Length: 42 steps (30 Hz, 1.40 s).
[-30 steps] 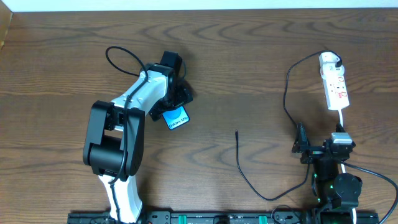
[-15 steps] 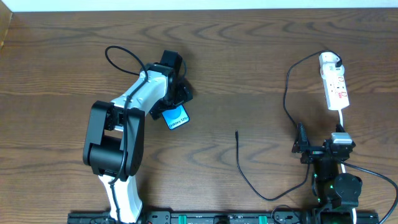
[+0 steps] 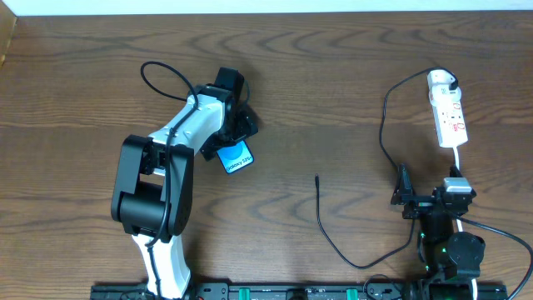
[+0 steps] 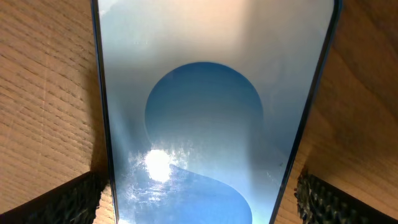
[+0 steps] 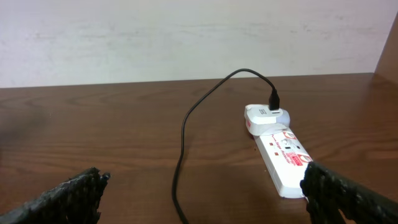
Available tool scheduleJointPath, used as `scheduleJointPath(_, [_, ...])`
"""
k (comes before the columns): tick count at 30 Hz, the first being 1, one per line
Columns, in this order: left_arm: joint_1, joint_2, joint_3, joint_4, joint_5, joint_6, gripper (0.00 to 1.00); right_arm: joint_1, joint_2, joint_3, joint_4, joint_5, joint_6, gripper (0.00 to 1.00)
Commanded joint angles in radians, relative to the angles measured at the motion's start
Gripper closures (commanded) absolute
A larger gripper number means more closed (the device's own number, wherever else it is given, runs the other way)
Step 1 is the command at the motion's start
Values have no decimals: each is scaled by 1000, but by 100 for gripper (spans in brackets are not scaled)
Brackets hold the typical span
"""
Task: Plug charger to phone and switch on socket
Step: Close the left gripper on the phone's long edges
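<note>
My left claw (image 4: 198,196) is spread wide astride the phone (image 3: 236,158), one pad (image 4: 62,202) just beside each long edge. Well right of the phone the charger (image 3: 319,204) rests its free tip loose on the table (image 3: 333,67), and farther right lies the socket (image 3: 450,117). Far right of the phone too, my right claw (image 5: 202,186) gapes open, holding nothing.

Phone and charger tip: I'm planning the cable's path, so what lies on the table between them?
Nothing. In the overhead view, only bare table separates the phone from the charger tip.
</note>
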Motion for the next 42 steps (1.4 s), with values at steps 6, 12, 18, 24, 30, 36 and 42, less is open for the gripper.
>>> scheduleJointPath(6, [11, 18, -11, 2, -27, -17, 14, 11, -5, -2, -5, 5, 10, 1])
scheduleJointPath(12, [10, 18, -11, 1, -27, -16, 17, 11, -5, -2, -5, 5, 10, 1])
scheduleJointPath(18, [10, 18, -11, 1, -27, -17, 21, 11, -5, -2, -5, 5, 10, 1])
scheduleJointPath(24, [10, 18, -11, 1, -27, -17, 27, 11, -5, -2, -5, 5, 10, 1])
scheduleJointPath(30, [10, 18, -11, 1, -27, -16, 32, 11, -5, -2, -5, 5, 10, 1])
scheduleJointPath(36, [10, 18, -11, 1, -27, -16, 51, 11, -5, -2, -5, 5, 10, 1])
scheduleJointPath(42, [10, 18, -11, 0, -27, -16, 74, 11, -5, -2, -5, 5, 10, 1])
